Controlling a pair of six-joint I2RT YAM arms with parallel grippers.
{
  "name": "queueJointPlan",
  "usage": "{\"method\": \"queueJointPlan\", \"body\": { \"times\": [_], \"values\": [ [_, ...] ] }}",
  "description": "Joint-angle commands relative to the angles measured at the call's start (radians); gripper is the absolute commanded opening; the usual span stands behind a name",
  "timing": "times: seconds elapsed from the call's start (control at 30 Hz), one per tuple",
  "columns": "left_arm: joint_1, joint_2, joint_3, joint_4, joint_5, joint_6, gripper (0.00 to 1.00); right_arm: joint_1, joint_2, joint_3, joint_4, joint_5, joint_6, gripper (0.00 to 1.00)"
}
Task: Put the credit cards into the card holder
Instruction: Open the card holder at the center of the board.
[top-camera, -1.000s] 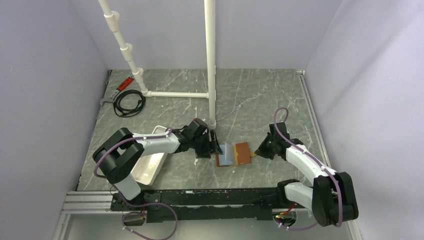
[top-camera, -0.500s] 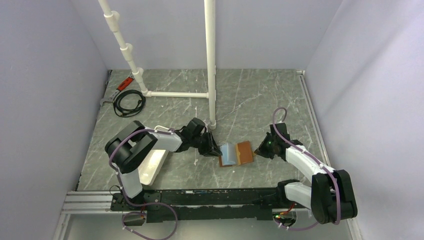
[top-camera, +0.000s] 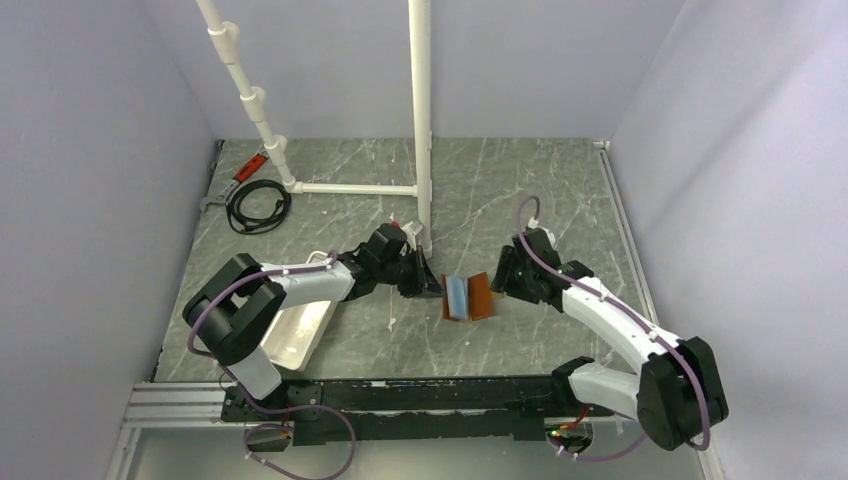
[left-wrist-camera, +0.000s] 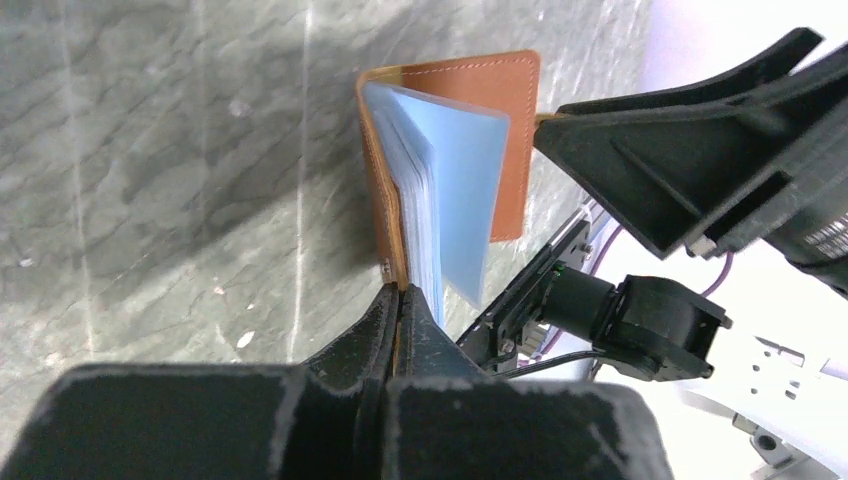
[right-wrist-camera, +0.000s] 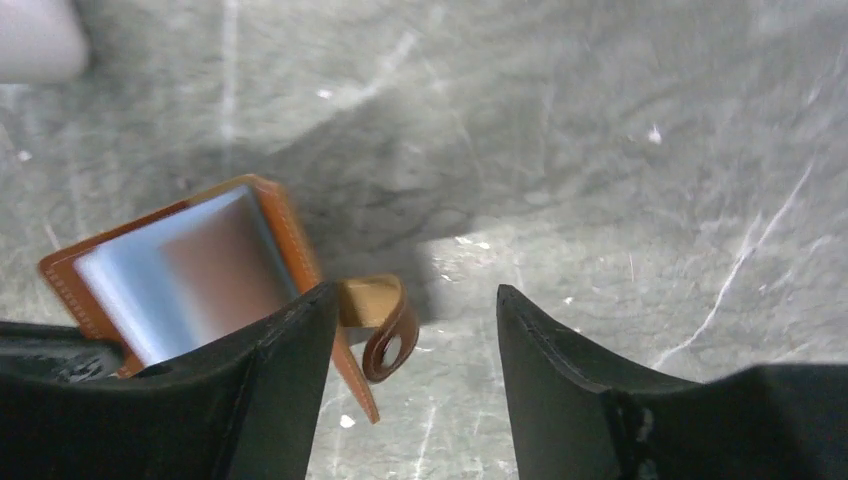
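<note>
The brown card holder (top-camera: 481, 296) stands half open like a book at the table's centre. Light blue leaves (top-camera: 458, 296) fill the space between its covers; I cannot tell separate credit cards from them. My left gripper (top-camera: 433, 286) is shut on the near edge of the left cover (left-wrist-camera: 380, 190), its fingers (left-wrist-camera: 385, 325) pressed flat together around the leather. My right gripper (top-camera: 503, 281) is open beside the right cover (right-wrist-camera: 285, 225). The holder's curled snap strap (right-wrist-camera: 388, 335) hangs loose between its fingertips (right-wrist-camera: 322, 300), close to the left one.
A long white tray (top-camera: 300, 338) lies under the left forearm. A white pipe frame (top-camera: 420, 120) rises just behind the holder. A coiled black cable (top-camera: 258, 206) and a red tool (top-camera: 250, 166) lie at the back left.
The left gripper closed on the holder's left cover and raised it, so the flat holder now stands folded. The right gripper opened, let go of the strap and moved left.
</note>
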Motion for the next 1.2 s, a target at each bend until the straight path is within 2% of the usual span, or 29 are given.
{"method": "queueJointPlan", "body": {
  "times": [0.0, 0.07, 0.13, 0.23, 0.3, 0.6, 0.8, 1.17],
  "values": [
    [-0.003, -0.046, 0.061, -0.052, -0.004, 0.046, 0.0, 0.112, -0.046, 0.148, -0.135, 0.21, -0.055, 0.65],
    [-0.004, -0.04, 0.071, -0.074, 0.0, 0.051, 0.0, 0.177, -0.075, 0.19, -0.154, 0.228, -0.093, 0.69],
    [-0.004, -0.026, 0.082, -0.088, 0.011, 0.058, 0.0, 0.193, -0.089, 0.187, -0.077, 0.071, -0.163, 0.73],
    [-0.003, -0.009, 0.087, -0.087, 0.021, 0.057, 0.0, 0.194, -0.037, 0.179, 0.002, -0.158, -0.176, 0.73],
    [-0.003, -0.008, 0.086, -0.081, 0.022, 0.054, 0.0, 0.197, 0.006, 0.159, 0.055, -0.223, -0.158, 0.71],
    [-0.004, -0.011, 0.078, -0.079, 0.033, 0.049, 0.0, 0.256, 0.125, 0.129, 0.115, -0.177, -0.187, 0.76],
    [-0.004, -0.01, 0.081, -0.075, 0.04, 0.049, 0.0, 0.259, 0.161, 0.123, 0.12, -0.147, -0.193, 0.71],
    [-0.004, -0.008, 0.079, -0.073, 0.044, 0.051, 0.0, 0.261, 0.103, 0.132, 0.107, -0.138, -0.185, 0.72]
  ]
}}
